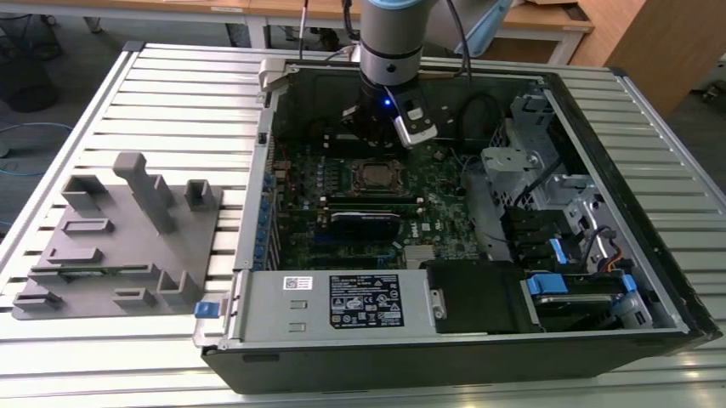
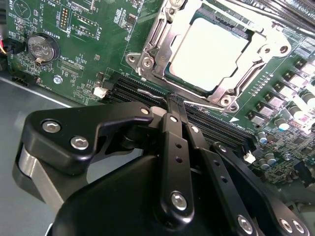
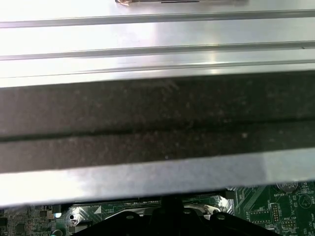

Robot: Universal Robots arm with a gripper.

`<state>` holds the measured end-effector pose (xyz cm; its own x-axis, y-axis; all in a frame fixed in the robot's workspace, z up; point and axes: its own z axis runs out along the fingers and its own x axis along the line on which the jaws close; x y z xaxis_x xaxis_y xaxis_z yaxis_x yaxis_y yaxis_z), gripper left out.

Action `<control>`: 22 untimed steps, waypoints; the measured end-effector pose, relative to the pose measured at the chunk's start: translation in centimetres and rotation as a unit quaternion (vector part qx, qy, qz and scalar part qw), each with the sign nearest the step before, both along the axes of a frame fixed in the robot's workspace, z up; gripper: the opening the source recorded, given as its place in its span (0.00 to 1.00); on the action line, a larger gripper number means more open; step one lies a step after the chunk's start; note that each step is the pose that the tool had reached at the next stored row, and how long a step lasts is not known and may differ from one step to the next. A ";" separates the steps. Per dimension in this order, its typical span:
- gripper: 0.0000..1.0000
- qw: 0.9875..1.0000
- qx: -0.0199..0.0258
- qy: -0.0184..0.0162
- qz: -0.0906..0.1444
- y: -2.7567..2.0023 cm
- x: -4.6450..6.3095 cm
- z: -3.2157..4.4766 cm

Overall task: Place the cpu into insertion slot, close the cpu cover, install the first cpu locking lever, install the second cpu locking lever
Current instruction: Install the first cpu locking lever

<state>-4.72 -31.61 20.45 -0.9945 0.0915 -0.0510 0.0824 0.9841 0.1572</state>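
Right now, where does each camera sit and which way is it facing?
Exterior view: off the arm, above, looking down into the open computer case on the slatted table; the arm reaches down into it.
Second wrist view: on the wrist, looking past the claw at the motherboard and the cpu framed by the cpu cover.
First wrist view: on the wrist, facing the case wall and table slats beyond the claw.
Shared: both wrist views show claw and motherboard; exterior and second wrist views show the cpu.

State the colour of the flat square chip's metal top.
Silver-grey metal top on the cpu, clearest in the second wrist view.
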 end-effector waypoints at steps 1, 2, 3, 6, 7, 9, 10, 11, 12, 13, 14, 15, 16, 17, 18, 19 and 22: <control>0.10 1.000 0.000 0.000 0.000 0.00 0.0 0.00; 0.10 1.000 0.000 -0.001 0.000 0.00 0.0 0.00; 0.10 1.000 0.000 -0.002 0.000 0.00 0.0 0.00; 0.10 1.000 0.000 -0.003 0.000 0.00 0.0 0.00; 0.10 1.000 0.000 -0.003 0.000 0.01 0.0 0.00; 0.10 1.000 0.000 -0.003 -0.001 0.01 0.0 0.01; 0.10 1.000 0.000 -0.003 -0.001 0.02 0.0 0.01; 0.10 1.000 0.000 -0.003 -0.002 0.03 0.0 0.01; 0.10 1.000 0.000 -0.003 -0.002 0.05 0.0 0.00; 0.10 1.000 0.000 -0.003 -0.003 0.07 0.0 0.00; 0.10 1.000 0.000 -0.003 -0.003 0.10 0.0 0.00; 0.10 1.000 0.000 -0.003 -0.003 0.12 0.0 0.00; 0.10 1.000 0.000 -0.003 -0.004 0.15 0.0 0.00; 0.10 1.000 0.000 -0.003 -0.004 0.17 0.0 0.00; 0.10 1.000 0.000 -0.003 -0.004 0.18 0.0 0.00; 0.10 1.000 0.000 -0.003 -0.004 0.19 0.0 -0.01; 0.10 1.000 0.000 -0.003 -0.004 0.22 0.0 -0.01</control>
